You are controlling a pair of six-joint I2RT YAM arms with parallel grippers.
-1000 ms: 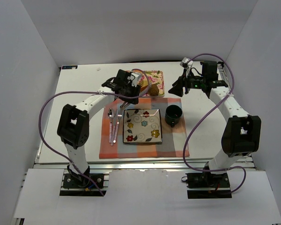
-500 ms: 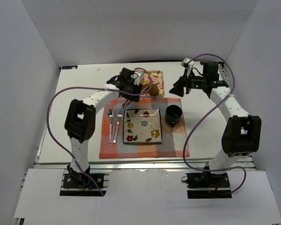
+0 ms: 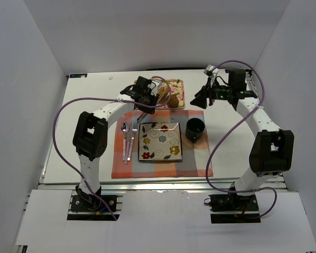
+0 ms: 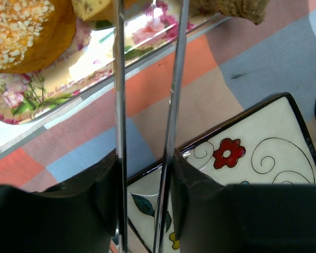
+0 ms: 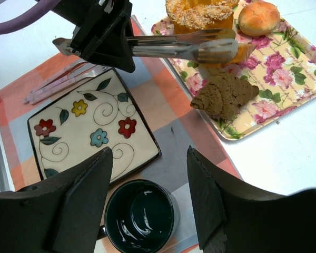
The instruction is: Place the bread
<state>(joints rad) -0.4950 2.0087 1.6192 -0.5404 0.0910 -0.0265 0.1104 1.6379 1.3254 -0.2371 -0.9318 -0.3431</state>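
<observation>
At the left wrist the tongs (image 4: 119,105) run off the top edge, tips unseen, and the same edge cuts the bread (image 4: 92,7) to a sliver, the orange pastry (image 4: 21,31) and muffin (image 4: 231,8) too. From the right wrist the tong tips overlap the bread; whether they pinch it, I can't tell. From above, the left gripper (image 3: 146,95) covers part of the tray (image 3: 178,85) by the tabletop's far edge, a brown bread there plain to see beside it.
</observation>
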